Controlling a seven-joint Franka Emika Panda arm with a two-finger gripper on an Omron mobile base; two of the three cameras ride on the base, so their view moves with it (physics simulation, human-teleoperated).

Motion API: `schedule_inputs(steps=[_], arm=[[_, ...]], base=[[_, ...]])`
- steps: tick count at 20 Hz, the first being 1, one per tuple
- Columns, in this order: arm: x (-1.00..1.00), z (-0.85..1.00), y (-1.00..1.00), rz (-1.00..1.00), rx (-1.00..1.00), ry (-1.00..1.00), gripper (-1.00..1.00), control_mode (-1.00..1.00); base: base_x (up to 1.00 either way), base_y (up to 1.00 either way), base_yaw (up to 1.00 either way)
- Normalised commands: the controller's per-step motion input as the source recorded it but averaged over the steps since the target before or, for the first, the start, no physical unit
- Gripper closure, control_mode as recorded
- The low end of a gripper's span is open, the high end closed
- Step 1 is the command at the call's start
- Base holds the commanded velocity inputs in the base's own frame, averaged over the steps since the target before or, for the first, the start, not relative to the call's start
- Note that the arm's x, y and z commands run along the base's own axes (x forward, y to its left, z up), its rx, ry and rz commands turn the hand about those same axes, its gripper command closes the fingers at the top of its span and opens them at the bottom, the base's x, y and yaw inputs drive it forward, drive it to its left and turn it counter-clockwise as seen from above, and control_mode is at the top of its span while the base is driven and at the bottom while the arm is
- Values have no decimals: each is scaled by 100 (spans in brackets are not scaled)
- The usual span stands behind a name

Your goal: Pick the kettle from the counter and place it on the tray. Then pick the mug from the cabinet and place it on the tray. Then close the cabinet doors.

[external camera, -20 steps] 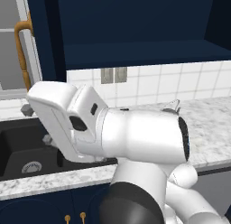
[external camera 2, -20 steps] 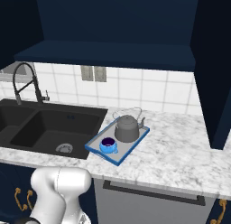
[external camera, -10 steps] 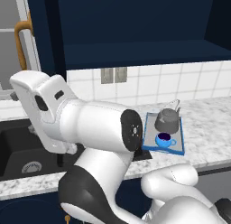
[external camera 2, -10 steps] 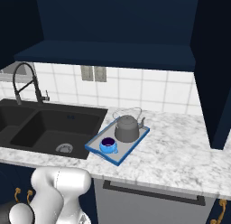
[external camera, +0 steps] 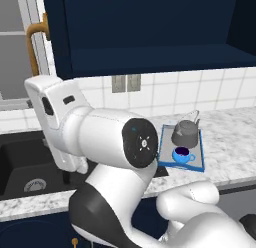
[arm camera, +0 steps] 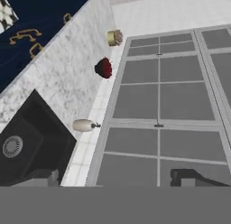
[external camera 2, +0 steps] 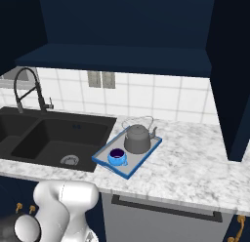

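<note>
1. Kettle (external camera 2: 137, 138) upright on tray (external camera 2: 104, 156), toward the far end; also seen from the left at (external camera: 185, 132) on tray (external camera: 199, 164).
2. Mug (external camera 2: 116, 156) on same tray, at the near end, just beside kettle, handle pointing toward the front edge; from the left at (external camera: 182, 154).
3. Tray flat on tabletop (external camera 2: 195, 163), just right of black sink (external camera 2: 53, 138), set at an angle to the front edge.
4. Cabinet (external camera 2: 122, 26) above, open; navy shelf (external camera 2: 117, 58) visible inside.
5. Right door (external camera 2: 234, 75) swung out, edge toward camera. Left door (external camera: 50, 37) also swung out, brass handle (external camera: 35, 44) showing beside it in the left view.
6. Black spring faucet (external camera 2: 27, 90) behind the sink, against white tiled wall (external camera 2: 161, 97); double outlet plate (external camera 2: 101, 80) on the tiles.
7. Arm bulk low and to the left in left view, in front of the sink, close beside tray in that view.
8. Fingers: two dark tips (arm camera: 187, 177) at the bottom of hand view, largely cut off by the edge; apart or together, cannot tell. Nothing seen between them.
9. Hand view rolled: sink (arm camera: 27, 146) at lower left, window panes (arm camera: 167, 105) across the right.
10. On marble strip along the window in hand view: pale bottle (arm camera: 84, 125), dark red object (arm camera: 103, 68), small yellowish pot (arm camera: 114, 37). Too small to name further.
</note>
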Motion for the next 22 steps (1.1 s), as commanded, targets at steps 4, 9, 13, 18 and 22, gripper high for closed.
schedule_inputs(steps=[4, 9, 13, 18, 22], arm=[[42, 0, -77, -15, 0, 0, -100, -100], [39, 0, -81, -20, 0, 0, -100, -100], [37, 0, -81, -22, 0, 1, -100, -100], [41, 0, -81, -19, 0, 3, -100, -100], [46, 0, -79, -17, 0, 7, -100, -100]], base=[[0, 0, 0], [0, 0, 0], [0, 0, 0], [0, 0, 0], [0, 0, 0]])
